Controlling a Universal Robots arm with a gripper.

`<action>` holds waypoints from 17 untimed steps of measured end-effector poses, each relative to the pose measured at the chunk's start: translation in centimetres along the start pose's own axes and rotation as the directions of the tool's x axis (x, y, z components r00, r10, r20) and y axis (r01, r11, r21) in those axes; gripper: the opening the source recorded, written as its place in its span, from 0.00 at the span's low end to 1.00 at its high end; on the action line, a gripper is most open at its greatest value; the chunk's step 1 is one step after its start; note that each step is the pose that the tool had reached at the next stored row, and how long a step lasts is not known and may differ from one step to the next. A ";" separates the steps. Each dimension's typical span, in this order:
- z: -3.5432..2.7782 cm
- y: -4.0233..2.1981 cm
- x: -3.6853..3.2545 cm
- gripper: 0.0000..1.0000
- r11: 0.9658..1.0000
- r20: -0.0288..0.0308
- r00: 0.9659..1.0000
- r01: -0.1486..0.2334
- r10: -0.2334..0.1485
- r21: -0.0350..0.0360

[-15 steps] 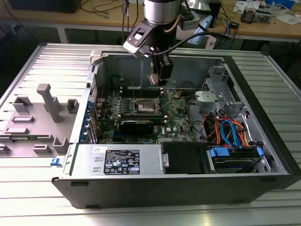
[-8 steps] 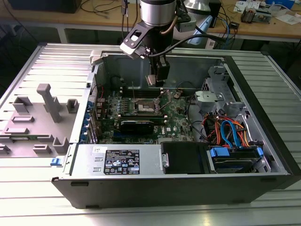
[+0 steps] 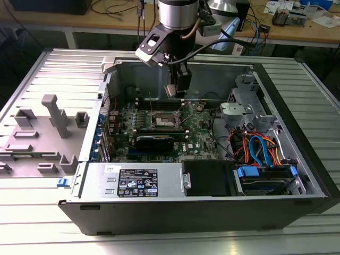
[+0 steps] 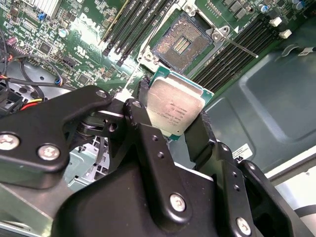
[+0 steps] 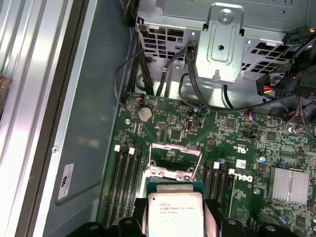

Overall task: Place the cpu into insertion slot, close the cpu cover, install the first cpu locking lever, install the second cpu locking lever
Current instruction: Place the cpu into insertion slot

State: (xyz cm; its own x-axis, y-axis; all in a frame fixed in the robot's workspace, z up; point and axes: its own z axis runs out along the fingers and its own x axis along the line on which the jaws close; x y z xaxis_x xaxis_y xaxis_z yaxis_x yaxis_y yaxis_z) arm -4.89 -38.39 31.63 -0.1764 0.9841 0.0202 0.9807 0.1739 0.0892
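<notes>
My gripper (image 4: 174, 109) is shut on the cpu (image 4: 177, 101), a small square chip with a silver-grey top, clamped edge to edge between the black fingers (image 4: 143, 123). In the exterior view the gripper (image 3: 178, 89) hangs inside the computer case, above and slightly behind the insertion slot (image 3: 166, 121). The slot (image 4: 185, 43) lies uncovered on the green motherboard, its dark pin field showing. The cpu cover (image 5: 175, 154) stands raised at the slot's right side, just beyond the cpu (image 5: 175, 215). A thin locking lever (image 4: 238, 46) sticks out beside the slot, unlatched.
Black memory slots (image 4: 133, 24) flank the socket on both sides. A black graphics card (image 3: 154, 141) lies in front of it. A metal drive cage (image 5: 219, 44) and coloured cables (image 3: 260, 149) fill the case's right part. A grey fixture (image 3: 53, 119) sits outside on the left.
</notes>
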 end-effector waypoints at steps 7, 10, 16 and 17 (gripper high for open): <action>0.05 0.00 0.00 0.54 1.000 0.000 1.000 -0.004 0.004 0.000; 0.08 0.00 0.00 0.54 1.000 0.001 1.000 -0.009 0.009 0.000; 0.27 -0.03 -0.01 0.54 1.000 0.002 1.000 -0.022 0.022 0.000; 0.27 -0.03 -0.01 0.54 1.000 0.002 1.000 -0.022 0.022 0.000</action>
State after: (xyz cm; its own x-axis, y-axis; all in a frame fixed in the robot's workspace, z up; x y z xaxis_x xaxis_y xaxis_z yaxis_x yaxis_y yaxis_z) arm -4.90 -38.39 31.35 -0.1545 0.9878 0.0201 0.9843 0.1521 0.0892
